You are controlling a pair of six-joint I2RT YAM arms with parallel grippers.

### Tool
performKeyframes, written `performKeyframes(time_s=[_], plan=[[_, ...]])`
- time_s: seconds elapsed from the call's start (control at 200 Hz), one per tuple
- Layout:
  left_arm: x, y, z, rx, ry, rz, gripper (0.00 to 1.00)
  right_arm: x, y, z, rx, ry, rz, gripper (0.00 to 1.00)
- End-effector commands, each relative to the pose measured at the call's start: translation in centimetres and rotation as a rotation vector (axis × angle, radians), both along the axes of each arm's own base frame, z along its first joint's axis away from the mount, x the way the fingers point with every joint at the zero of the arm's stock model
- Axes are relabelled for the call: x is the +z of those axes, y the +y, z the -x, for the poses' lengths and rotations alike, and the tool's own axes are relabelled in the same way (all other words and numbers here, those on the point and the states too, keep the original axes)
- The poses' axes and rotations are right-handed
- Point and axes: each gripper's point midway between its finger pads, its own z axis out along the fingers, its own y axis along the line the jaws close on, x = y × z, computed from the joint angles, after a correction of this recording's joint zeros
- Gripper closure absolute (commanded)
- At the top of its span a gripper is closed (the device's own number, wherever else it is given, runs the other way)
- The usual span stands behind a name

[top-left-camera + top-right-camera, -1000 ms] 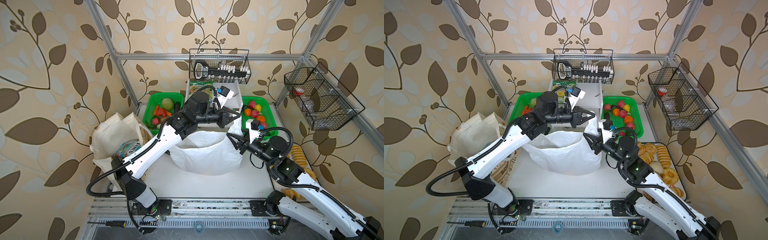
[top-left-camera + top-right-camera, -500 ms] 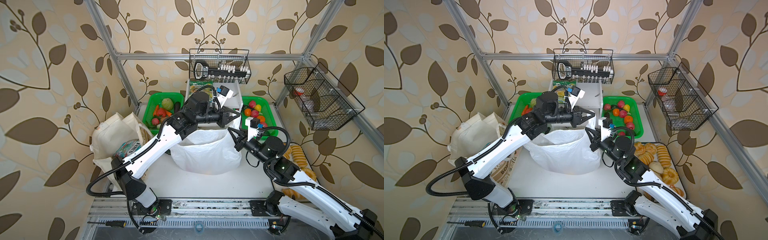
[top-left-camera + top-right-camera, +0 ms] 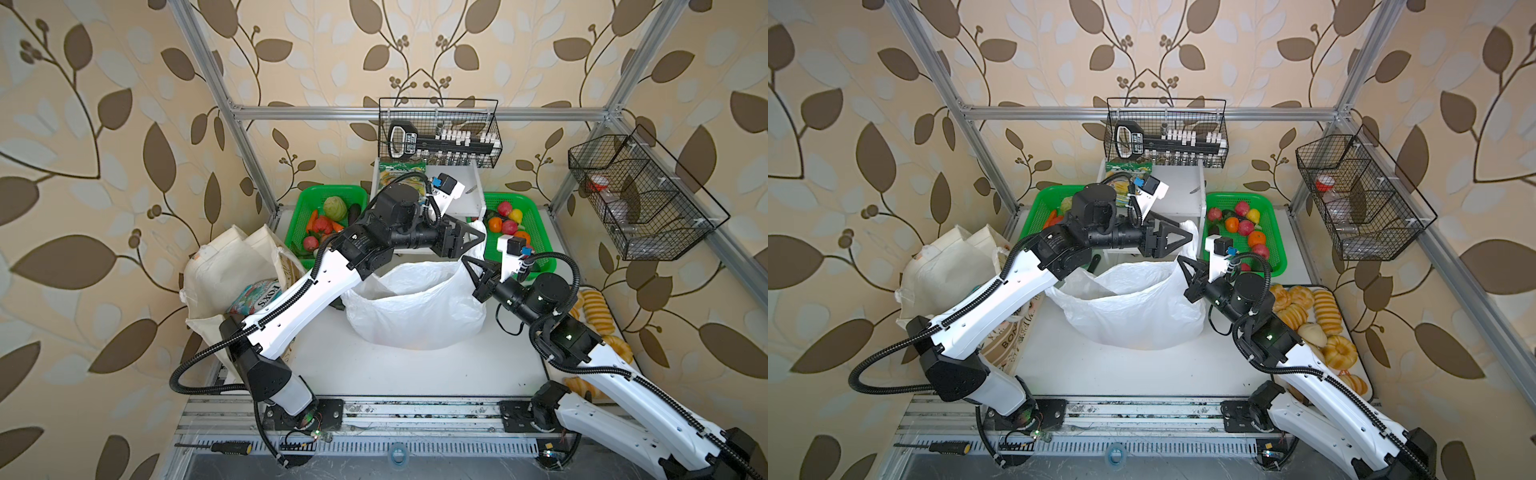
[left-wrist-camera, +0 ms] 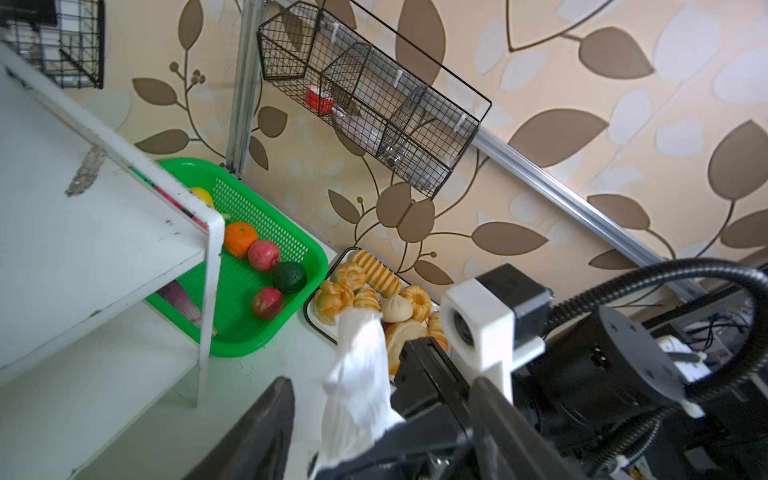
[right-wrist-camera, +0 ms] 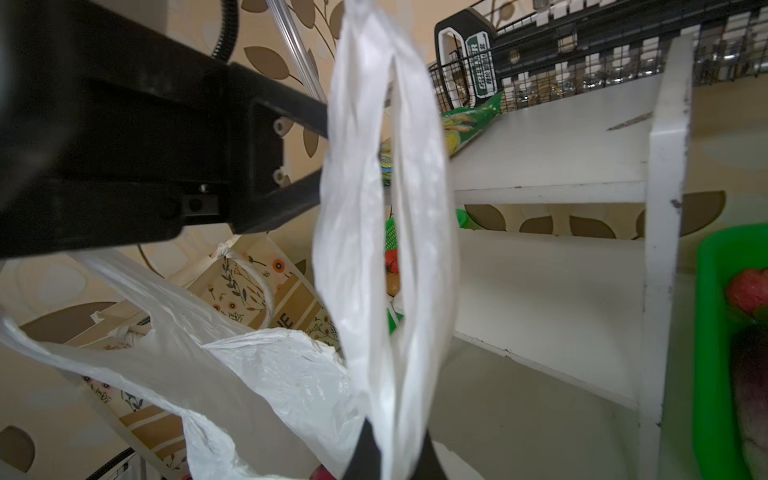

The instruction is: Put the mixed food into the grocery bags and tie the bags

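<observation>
The white plastic bag (image 3: 415, 307) (image 3: 1133, 307) stands open on the table's middle. One loop handle (image 5: 374, 208) (image 4: 357, 374) is pulled up at its right rim. My right gripper (image 3: 469, 266) (image 3: 1183, 264) (image 5: 388, 461) is shut on the base of that handle. My left gripper (image 3: 478, 237) (image 3: 1185, 240) (image 4: 382, 380) is open just above, a finger on each side of the handle's top, not pinching it. The cream canvas tote (image 3: 232, 266) (image 3: 946, 266) slumps at the left with the FOX'S packet (image 3: 255, 297) inside. Toy fruits (image 3: 509, 226) lie in the right green basket (image 3: 540, 257).
A white shelf (image 3: 469, 195) stands at the back with a green-yellow snack packet (image 3: 401, 172) on it. A left green basket (image 3: 305, 199) holds vegetables. A bread tray (image 3: 1308, 316) lies under my right arm. Wire baskets (image 3: 440, 133) (image 3: 640, 199) hang on the walls.
My right gripper shut on the bag handle. My left gripper then opened and let go of that handle.
</observation>
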Motion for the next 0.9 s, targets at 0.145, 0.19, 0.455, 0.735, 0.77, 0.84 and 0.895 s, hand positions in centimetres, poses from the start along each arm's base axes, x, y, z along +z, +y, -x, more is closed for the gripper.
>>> performKeyframes(time_s=[0.145,0.19,0.455,0.735,0.77,0.84,0.895], plan=[[8.6,9.2,4.4,0.206,-0.208,0.041,0.18,-1.8,-0.5,-0.8,0.001,0.15,-0.047,1.0],[8.7,10.8,4.7,0.254,-0.221,-0.002,0.17,-1.7,-0.6,-0.9,-0.002,0.152,-0.049,1.0],[5.0,20.2,4.4,0.636,-0.127,-0.245,0.14,-1.5,-0.8,-1.3,-0.023,0.166,-0.052,1.0],[1.2,21.8,9.1,0.532,-0.012,-0.219,0.11,-1.8,-1.5,-1.9,-0.054,0.189,-0.051,1.0],[0.6,22.0,9.4,0.528,-0.004,-0.231,0.13,-1.8,-1.5,-1.9,-0.054,0.192,-0.055,1.0],[-0.4,22.0,9.4,0.525,0.012,-0.254,0.18,-1.6,-1.6,-2.0,-0.058,0.191,-0.061,1.0],[-0.8,21.5,9.2,0.511,0.016,-0.259,0.21,-1.3,-1.6,-1.9,-0.057,0.184,-0.064,1.0]])
